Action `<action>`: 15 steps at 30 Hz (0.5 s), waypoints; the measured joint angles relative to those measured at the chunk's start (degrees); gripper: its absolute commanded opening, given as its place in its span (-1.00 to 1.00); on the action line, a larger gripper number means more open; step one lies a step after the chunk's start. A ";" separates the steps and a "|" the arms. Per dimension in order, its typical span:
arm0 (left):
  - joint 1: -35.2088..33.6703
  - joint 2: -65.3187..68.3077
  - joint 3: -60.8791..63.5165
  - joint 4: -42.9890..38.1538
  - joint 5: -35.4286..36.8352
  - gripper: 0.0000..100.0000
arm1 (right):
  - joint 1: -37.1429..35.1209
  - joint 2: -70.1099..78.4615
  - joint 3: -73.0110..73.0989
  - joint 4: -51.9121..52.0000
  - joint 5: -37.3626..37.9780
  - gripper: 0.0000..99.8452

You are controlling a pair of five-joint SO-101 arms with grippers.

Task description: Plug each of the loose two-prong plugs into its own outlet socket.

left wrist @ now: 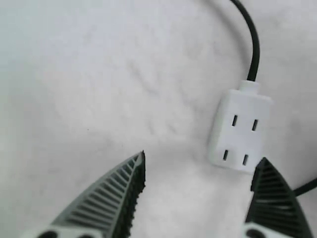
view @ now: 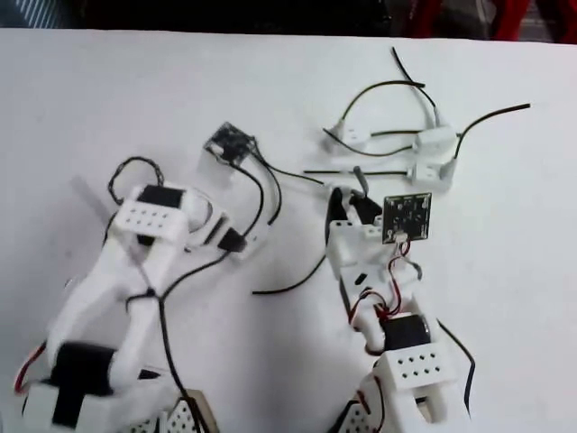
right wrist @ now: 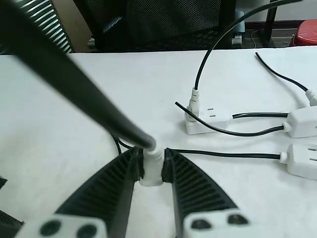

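My right gripper [right wrist: 152, 157] is shut on a small white two-prong plug [right wrist: 151, 171] whose black cord [right wrist: 74, 84] runs back past the camera. From above, this gripper [view: 347, 191] sits just short of three white outlet sockets [view: 433, 141], [view: 431, 171], [view: 352, 135]. The nearest socket [right wrist: 208, 119] has a white plug [right wrist: 194, 99] standing at its end. My left gripper [left wrist: 202, 164] is open over the table, and a white socket [left wrist: 240, 131] with two pairs of slots lies flat just beyond its right finger [left wrist: 272, 198]. That socket [view: 257, 238] lies left of centre beside the left gripper [view: 236, 238].
Black cords [view: 388, 86] loop around the sockets at the back right. A loose cord [view: 290, 284] lies between the two arms. Two more sockets [right wrist: 303, 121], [right wrist: 303, 161] lie side by side to one side of the held plug. The table's far edge [view: 270, 34] borders dark chairs.
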 measured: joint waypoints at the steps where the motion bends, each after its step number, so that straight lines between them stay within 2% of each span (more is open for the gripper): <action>1: 0.00 -2.20 0.00 1.41 0.00 -0.34 | -0.09 0.00 0.00 0.00 0.00 -0.97; 7: -1.05 -18.37 2.37 7.65 0.00 -0.42 | 0.00 0.00 0.00 0.00 0.18 -0.97; 10: -2.73 -27.16 8.70 7.12 0.70 -0.43 | -0.09 0.00 0.00 0.00 0.18 -0.97; 15: -9.85 -42.81 21.27 2.55 0.97 -0.43 | -2.55 0.00 1.76 0.00 0.18 -0.97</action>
